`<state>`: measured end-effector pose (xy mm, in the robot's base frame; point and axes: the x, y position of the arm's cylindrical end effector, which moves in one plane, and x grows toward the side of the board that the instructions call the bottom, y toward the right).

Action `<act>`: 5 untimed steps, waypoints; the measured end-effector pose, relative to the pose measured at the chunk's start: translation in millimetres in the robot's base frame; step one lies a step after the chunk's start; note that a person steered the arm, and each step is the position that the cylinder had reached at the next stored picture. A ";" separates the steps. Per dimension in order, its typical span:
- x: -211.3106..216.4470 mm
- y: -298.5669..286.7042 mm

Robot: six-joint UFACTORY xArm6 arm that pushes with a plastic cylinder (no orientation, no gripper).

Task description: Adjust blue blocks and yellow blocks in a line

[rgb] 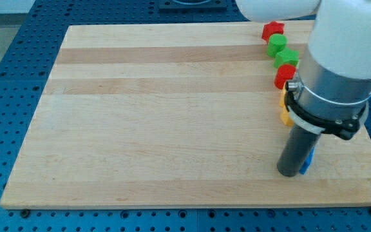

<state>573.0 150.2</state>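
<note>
My tip point(290, 173) rests on the wooden board point(160, 116) near the view's bottom right. A blue block point(308, 161) lies right against the tip's right side, mostly hidden by the rod. Two yellow blocks point(284, 108) peek out to the left of the arm's body, one above the other, largely covered by it. Their shapes cannot be made out.
A column of blocks runs along the board's right side above the yellow ones: a red star point(272, 29), a green block point(276, 44), a green block point(286, 57) and a red block point(285, 75). The arm's large white and grey body point(340, 64) covers the board's right edge.
</note>
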 end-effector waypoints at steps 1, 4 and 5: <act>0.0 14.1; 44.7 48.2; 24.6 115.7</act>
<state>597.6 265.8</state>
